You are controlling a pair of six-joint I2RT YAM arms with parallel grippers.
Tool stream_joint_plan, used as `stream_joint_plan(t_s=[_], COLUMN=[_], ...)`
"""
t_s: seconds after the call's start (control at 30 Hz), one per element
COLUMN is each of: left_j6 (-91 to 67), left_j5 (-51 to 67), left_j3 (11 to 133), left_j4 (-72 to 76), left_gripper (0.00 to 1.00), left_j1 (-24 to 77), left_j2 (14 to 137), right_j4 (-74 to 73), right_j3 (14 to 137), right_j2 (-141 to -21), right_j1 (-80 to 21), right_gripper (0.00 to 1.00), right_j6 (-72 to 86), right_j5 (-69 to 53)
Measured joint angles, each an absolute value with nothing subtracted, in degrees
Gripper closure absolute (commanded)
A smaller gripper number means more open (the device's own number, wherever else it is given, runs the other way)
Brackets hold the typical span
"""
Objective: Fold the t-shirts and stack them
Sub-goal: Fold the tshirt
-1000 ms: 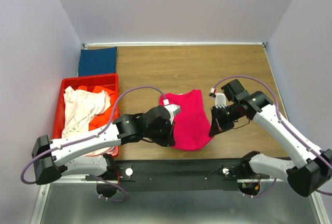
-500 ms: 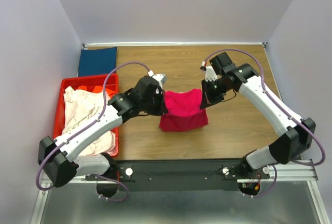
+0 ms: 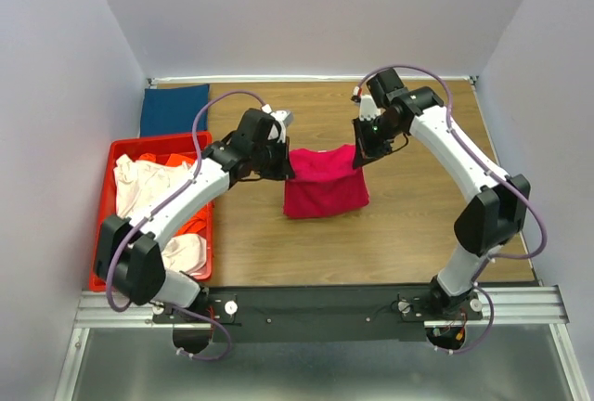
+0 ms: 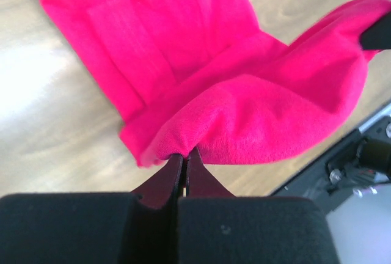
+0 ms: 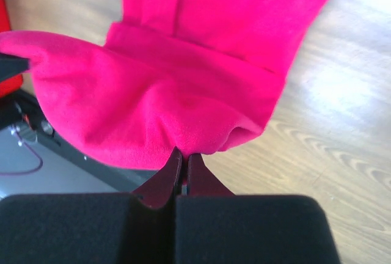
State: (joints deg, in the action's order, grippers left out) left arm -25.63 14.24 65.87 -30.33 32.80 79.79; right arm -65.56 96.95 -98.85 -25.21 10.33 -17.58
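Wood-grain table (image 3: 418, 225) takes up most of the top view, with both arms reaching in from the bottom edge toward the middle. Next biggest is the red crate (image 3: 162, 139) at the left side of the frame, sitting on the table. The magenta-pink t-shirt (image 3: 322, 192) is right about centre frame, strung up between the two grippers. Its top edge sags a bit between them and the lower part drapes down onto the wood. A dark blue t-shirt (image 3: 174, 109) lies flat in the upper left corner of the table, just behind the crate. Inside the crate there's a crumpled cream-white t-shirt (image 3: 148, 187) with an orange t-shirt (image 3: 169, 156) poking out around it. The left gripper (image 3: 290, 161) is at the pink shirt's left end, and in its wrist view the jaws are pinched tight on a bunched bit of the cloth (image 4: 256, 111). Same deal for the right gripper (image 3: 360, 152) at the right end. Its wrist view shows the jaws clamped on a fold of the pink fabric (image 5: 183, 93), with the rest hanging off toward the table below.
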Motion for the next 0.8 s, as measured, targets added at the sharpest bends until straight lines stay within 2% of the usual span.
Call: stream_joint_plan(t_s=[0.23, 0.6, 0.8], left_j6=[-22.2, -20.3, -20.4], left_j5=[17.5, 20.6, 20.4], left_j3=[71.7, 86.4, 90.4], left_j4=[-28.6, -25.7, -24.9], left_gripper=[1.00, 1.00, 1.00], left_j1=[27.9, 24.4, 23.2], left_j2=[89.0, 107.9, 115.2], right_j4=[-64.5, -62.2, -60.0], right_j3=[101.1, 112.9, 117.2], right_j2=[-106.5, -121.5, -128.9], right_j1=[-20.8, -17.0, -16.0], right_gripper=[0.99, 0.99, 0.97], right_j6=[10.2, 9.4, 8.6], right_j5=[-17.6, -17.8, -17.7])
